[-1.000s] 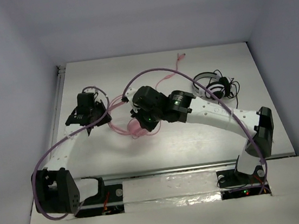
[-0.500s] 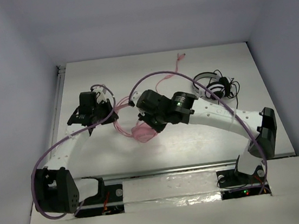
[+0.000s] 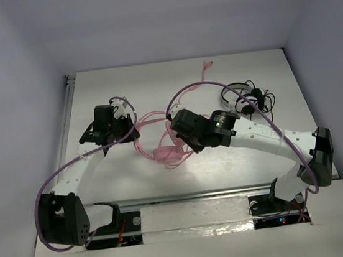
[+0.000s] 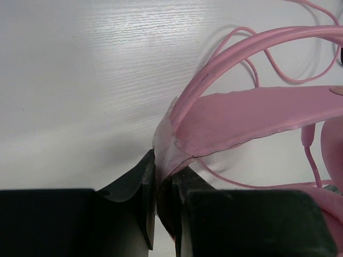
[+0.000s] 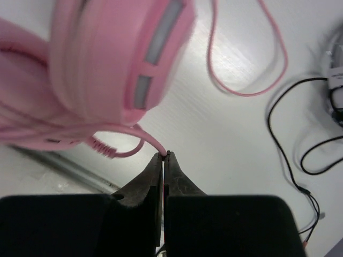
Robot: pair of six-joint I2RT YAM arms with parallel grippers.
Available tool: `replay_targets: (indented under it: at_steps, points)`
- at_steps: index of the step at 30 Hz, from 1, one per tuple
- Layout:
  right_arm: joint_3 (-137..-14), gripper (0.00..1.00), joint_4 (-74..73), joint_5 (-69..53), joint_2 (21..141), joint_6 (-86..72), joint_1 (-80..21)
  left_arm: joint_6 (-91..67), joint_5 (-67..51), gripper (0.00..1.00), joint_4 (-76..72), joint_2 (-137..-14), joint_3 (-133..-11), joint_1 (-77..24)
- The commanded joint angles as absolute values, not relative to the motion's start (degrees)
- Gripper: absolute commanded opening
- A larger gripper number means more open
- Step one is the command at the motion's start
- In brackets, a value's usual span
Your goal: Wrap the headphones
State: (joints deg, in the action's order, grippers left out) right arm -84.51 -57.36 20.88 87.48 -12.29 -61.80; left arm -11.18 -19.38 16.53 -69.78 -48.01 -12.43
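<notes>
The pink headphones (image 3: 164, 152) lie at the table's middle between my arms, with loops of thin pink cable (image 3: 183, 93) running to the back. My left gripper (image 3: 122, 123) is shut on the pink headband (image 4: 252, 115), pinched between its fingers (image 4: 143, 187) in the left wrist view. My right gripper (image 3: 176, 128) is shut on the pink cable (image 5: 153, 140), just below a pink ear cup (image 5: 115, 59) in the right wrist view. More pink cable (image 5: 252, 64) loops on the table beyond.
Black-and-white headphones (image 3: 243, 98) with a thin black cable (image 5: 292, 134) lie at the back right, close to my right arm. The table's near edge has a metal rail (image 3: 192, 195). Grey walls enclose the table.
My right gripper has moved right, pulling the pink cable with it. The pink headphones have shifted slightly right. My left gripper has moved slightly right, still holding the headband.
</notes>
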Motion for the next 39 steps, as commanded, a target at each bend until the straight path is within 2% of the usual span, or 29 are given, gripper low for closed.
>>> replay_targets:
  at_steps: [1,4,7,15,20,27,37,39]
  points:
    - [-84.9,0.0,-52.4,32.7,83.6,-16.5,-60.8,-12.4,-25.1,0.0,14.7,-66.9,-51.4,-12.6]
    - [-85.4,0.0,-49.4,39.4,82.1,-16.2,-60.3,-12.4,-26.2,0.0,14.5,-66.5,-50.9,-13.8]
    - [-87.6,0.0,-46.1,40.9,82.6,-13.4,-59.7,-12.1,-25.6,0.0,14.9,-67.3,-50.5,-16.6]
    - [-91.2,0.0,-35.0,31.6,86.5,-2.7,-59.7,-13.0,-31.6,0.0,12.9,-68.6,-50.2,-18.3]
    - [-100.4,0.0,-43.9,26.5,92.0,-2.5,-59.7,-13.7,-32.0,0.0,12.3,-69.4,-50.7,-18.3]
    - [-104.6,0.0,-48.9,26.8,95.4,-3.7,-64.5,-16.2,-31.0,0.0,11.1,-71.6,-51.7,-18.3]
    - [-96.6,0.05,-45.7,29.7,92.5,-4.7,-68.0,-22.1,-30.9,0.0,6.6,-71.3,-53.0,-18.3]
    - [-93.9,0.1,-43.7,30.1,91.9,-4.2,-68.0,-22.2,-32.1,0.0,6.4,-70.8,-52.2,-18.3]
